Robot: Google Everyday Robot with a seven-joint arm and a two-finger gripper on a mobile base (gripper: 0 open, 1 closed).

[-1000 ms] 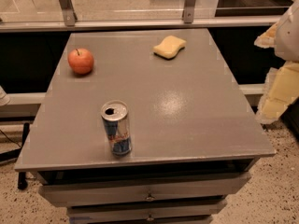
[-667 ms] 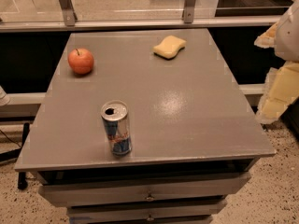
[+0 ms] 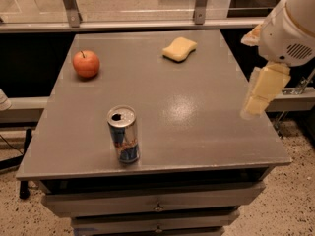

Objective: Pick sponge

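The pale-yellow sponge [image 3: 179,49] lies flat on the grey table [image 3: 197,117], at the back, right of centre. My gripper [image 3: 257,101] hangs on the white arm at the right edge of the view, over the table's right side. Its pale-yellow blocky fingers [image 3: 266,85] point down. It is well to the right of the sponge and nearer the front, not touching it, and nothing shows in it.
A red apple [image 3: 86,64] sits at the back left of the table. An opened drink can [image 3: 123,134] stands upright near the front edge. A glass railing with metal posts [image 3: 70,5] runs behind the table. Drawers [image 3: 157,206] are below the top.
My arm and gripper have shifted slightly left, toward the table. The sponge, apple and can have not moved.
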